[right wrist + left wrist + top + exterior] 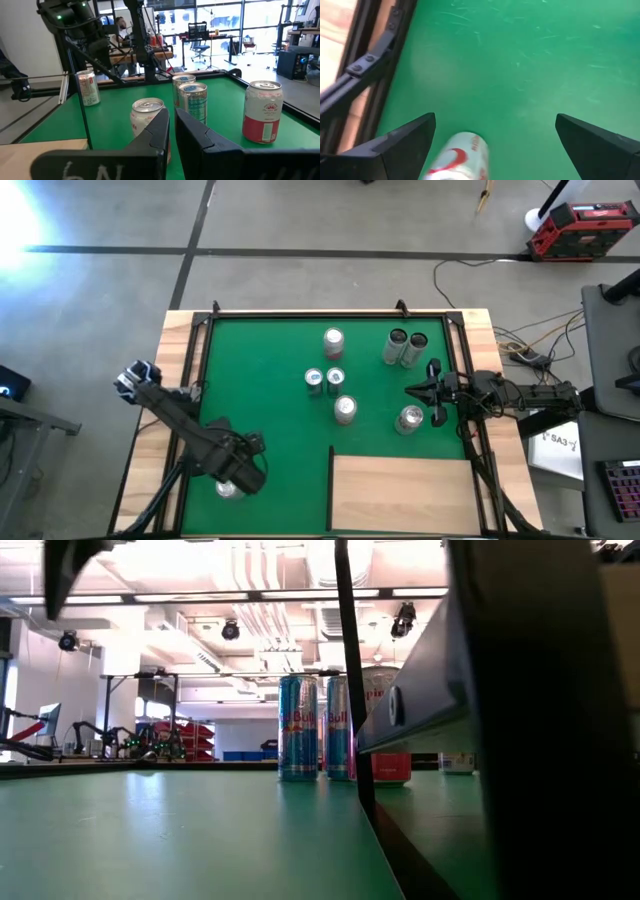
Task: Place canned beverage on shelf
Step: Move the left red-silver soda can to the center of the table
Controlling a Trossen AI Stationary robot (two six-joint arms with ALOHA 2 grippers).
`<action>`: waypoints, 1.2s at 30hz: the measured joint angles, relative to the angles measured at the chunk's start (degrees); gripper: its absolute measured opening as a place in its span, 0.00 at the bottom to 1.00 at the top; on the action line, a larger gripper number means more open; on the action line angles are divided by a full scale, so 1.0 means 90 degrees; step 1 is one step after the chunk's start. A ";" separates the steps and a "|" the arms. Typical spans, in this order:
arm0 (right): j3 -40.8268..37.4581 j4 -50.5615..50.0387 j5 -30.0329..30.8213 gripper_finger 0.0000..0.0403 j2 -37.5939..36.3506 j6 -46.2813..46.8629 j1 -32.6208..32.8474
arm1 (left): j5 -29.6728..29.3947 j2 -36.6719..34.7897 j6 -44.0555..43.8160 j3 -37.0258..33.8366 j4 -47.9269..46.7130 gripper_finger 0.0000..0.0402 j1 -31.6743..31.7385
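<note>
A white and red can (460,157) stands on the green mat (260,380) near its near left corner; it also shows in the high view (228,488). My left gripper (495,145) is open above it, with the can lower than the fingers, off to the side of the gap. My right gripper (172,127) is shut and empty, level over the mat's right side (412,390), pointing left. The shelf (400,490), a pale wood panel, lies at the near right. My left gripper comes at the white and red can from above, slanting. The can's upper side (445,155) is still below the fingers and some way off from them. Neither finger touches it. The can stands on the mat.
Several more cans stand mid-mat: one at the far side (333,340), a pair (406,347), two blue ones (325,379), one (345,408) and one (408,418) beside my right gripper. Wooden rim strips (180,350) and dark frame bars (200,350) border the mat.
</note>
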 joint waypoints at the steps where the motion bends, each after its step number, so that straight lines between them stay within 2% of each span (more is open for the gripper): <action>1: 0.0000 -0.0002 -0.0002 0.06 0.0000 0.0007 0.0000 | 0.0004 -0.0059 -0.0033 -0.0100 -0.0002 0.98 -0.0069; 8: 0.0000 -0.0002 0.0000 0.06 0.0000 0.0001 -0.0002 | 0.0390 -0.0300 -0.0010 -0.0778 0.0791 0.98 -0.0469; 16: -0.0001 -0.0002 -0.0002 0.06 0.0000 0.0007 -0.0002 | 0.0705 -0.0373 0.0317 -0.1128 0.1718 0.98 -0.0817; 24: -0.0002 -0.0002 -0.0002 0.06 0.0000 0.0001 -0.0002 | 0.0881 -0.0267 0.1367 -0.1143 0.2007 0.98 -0.0913; 30: 0.0000 -0.0002 -0.0001 0.06 0.0000 0.0007 -0.0001 | 0.0900 -0.0214 0.1738 -0.1143 0.2176 0.96 -0.0916; 36: 0.0000 -0.0002 0.0000 0.06 0.0000 0.0005 -0.0002 | 0.1205 -0.0111 0.1980 -0.1143 0.2599 0.91 -0.0930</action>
